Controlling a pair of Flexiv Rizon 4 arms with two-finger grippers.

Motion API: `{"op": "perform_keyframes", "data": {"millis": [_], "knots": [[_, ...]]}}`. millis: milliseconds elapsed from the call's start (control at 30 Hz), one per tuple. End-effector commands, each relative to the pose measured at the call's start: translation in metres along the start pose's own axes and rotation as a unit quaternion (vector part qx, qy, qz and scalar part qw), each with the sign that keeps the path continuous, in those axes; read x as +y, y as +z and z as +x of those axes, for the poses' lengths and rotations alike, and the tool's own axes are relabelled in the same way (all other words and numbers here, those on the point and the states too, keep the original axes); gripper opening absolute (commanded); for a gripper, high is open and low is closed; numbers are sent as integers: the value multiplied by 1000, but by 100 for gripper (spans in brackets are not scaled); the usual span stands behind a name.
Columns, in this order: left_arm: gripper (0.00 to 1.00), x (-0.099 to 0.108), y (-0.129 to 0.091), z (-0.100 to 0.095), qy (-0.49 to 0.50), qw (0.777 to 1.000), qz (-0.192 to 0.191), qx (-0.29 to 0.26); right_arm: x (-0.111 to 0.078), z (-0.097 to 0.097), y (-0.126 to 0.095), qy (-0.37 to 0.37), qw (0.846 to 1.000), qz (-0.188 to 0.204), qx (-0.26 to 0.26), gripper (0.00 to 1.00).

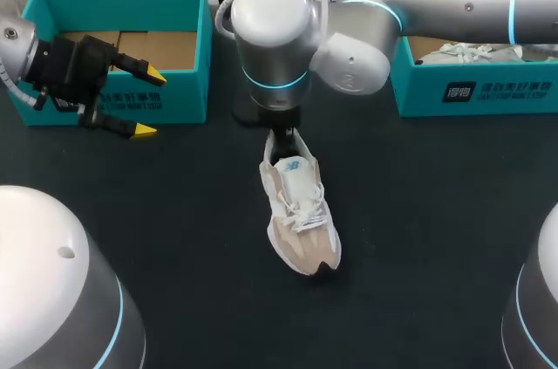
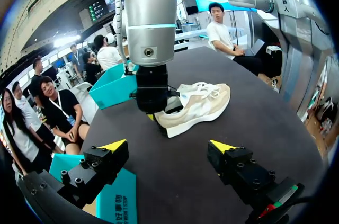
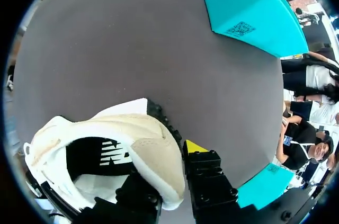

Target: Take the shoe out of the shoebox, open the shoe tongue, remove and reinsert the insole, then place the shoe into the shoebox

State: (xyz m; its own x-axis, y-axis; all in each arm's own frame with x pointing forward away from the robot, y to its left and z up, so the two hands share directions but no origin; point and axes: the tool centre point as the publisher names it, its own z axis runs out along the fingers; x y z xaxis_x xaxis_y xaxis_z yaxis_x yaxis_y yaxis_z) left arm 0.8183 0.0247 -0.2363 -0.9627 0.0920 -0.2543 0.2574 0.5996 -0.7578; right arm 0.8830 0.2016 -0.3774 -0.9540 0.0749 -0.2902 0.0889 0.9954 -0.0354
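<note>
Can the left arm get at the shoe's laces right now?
Probably yes: the left gripper is open, bare table lies between it and the shoe, and the right gripper holds only its heel end.

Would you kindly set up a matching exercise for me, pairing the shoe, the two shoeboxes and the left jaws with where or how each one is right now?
Things: 1 shoe; 2 left shoebox; 3 right shoebox; 4 left jaws.
States: A open, holding nothing; B on the table, heel gripped by the right jaws; C holds something white with laces; D shows bare cardboard inside.
Pairs: 1-B, 2-D, 3-C, 4-A.
</note>
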Motion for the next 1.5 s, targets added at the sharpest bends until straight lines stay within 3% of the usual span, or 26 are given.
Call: {"op": "perform_keyframes", "data": {"millis": [33, 200, 433, 700, 933, 1433, 1500], "knots": [[100, -1, 0, 0, 0, 1000, -2, 0, -4, 1, -16, 18, 1000, 3, -6, 0], [100, -1, 0, 0, 0, 1000, -2, 0, -13, -14, -59, 31, 999, -18, -1, 0], [100, -1, 0, 0, 0, 1000, -2, 0, -30, -56, -127, 34, 999, -25, -12, 0], [100, -1, 0, 0, 0, 1000, -2, 0, -45, -89, -166, -1, 1000, -20, -19, 0], [100, -1, 0, 0, 0, 1000, -2, 0, -56, -103, -184, 12, 1000, -14, -20, 0], [100, -1, 0, 0, 0, 1000, -2, 0, -56, -103, -184, 12, 1000, -14, -20, 0], [100, -1, 0, 0, 0, 1000, -2, 0, -62, -116, -180, 15, 999, -19, -21, 0]]}}
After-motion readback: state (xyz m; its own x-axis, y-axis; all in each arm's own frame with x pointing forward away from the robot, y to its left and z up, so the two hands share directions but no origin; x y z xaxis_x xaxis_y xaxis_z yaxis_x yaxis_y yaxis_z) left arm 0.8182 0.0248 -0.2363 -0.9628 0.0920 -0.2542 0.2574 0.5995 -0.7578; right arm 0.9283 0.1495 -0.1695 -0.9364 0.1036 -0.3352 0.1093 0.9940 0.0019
